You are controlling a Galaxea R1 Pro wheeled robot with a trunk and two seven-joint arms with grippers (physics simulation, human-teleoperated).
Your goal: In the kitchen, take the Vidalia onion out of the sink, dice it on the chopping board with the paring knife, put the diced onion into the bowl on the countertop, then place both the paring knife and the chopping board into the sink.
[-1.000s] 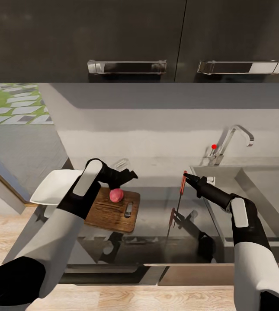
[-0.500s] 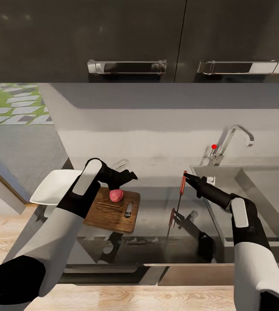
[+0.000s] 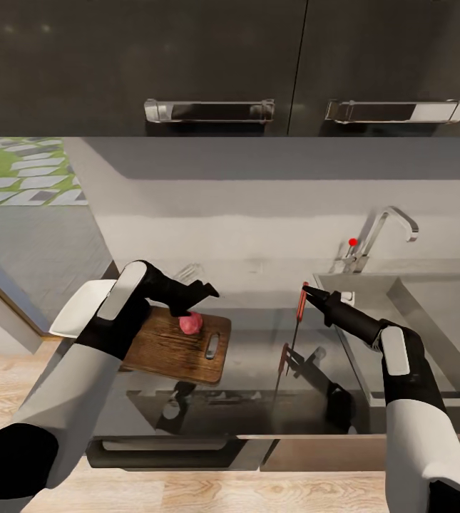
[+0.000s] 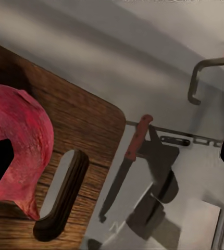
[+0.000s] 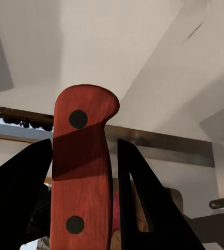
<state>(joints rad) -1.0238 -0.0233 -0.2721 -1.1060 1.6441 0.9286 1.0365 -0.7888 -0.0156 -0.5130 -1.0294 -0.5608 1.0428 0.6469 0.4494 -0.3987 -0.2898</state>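
While no writing can be read anywhere, the glossy grey metal countertop (image 3: 258, 356) leaves bare room between the dark brown wooden chopping board (image 3: 180, 349) at left and the stainless-steel sink (image 3: 429, 313) at right. The shallow white bowl (image 3: 80, 306) sits left of the board, whose handle slot faces the sink. The left gripper (image 3: 190, 303) is over the small pinkish-red Vidalia onion (image 3: 191, 323) on the board's far edge; whether its fingers grip cannot be told. The right gripper (image 3: 308, 293) clamps the red-handled paring knife (image 3: 301, 303), held upright, blade pointing down above the counter.
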